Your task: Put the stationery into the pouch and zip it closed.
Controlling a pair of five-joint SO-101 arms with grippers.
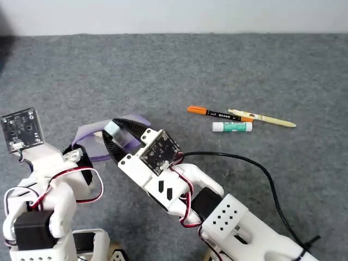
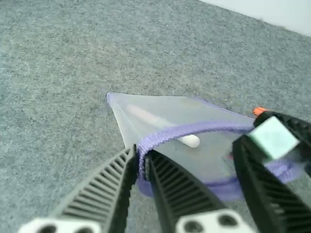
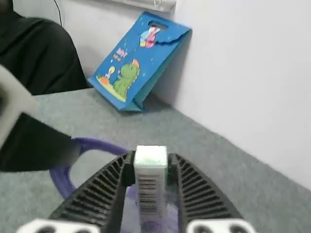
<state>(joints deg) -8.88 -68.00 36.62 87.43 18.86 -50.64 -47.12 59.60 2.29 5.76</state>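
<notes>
High view looks down over the table [image 1: 244, 65]; both wrist views sit close above the pouch [image 2: 160, 114].

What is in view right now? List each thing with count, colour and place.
translucent pouch with purple zip edge: 1, clear and purple, on the grey carpet mat before the left arm
white stick: 1, white, inside the pouch
white block with pale green end: 1, held over the pouch
black pen with orange cap: 1, on the mat, right arm's side
cream pen: 1, beside the black pen
white tube with green label: 1, just nearer the arms than the pens
blue paper gift bag: 1, leaning on the wall
black cable: 1, beside the right arm
left gripper: fingers shut on the pouch's zip edge
right gripper: fingers shut on the block
</notes>
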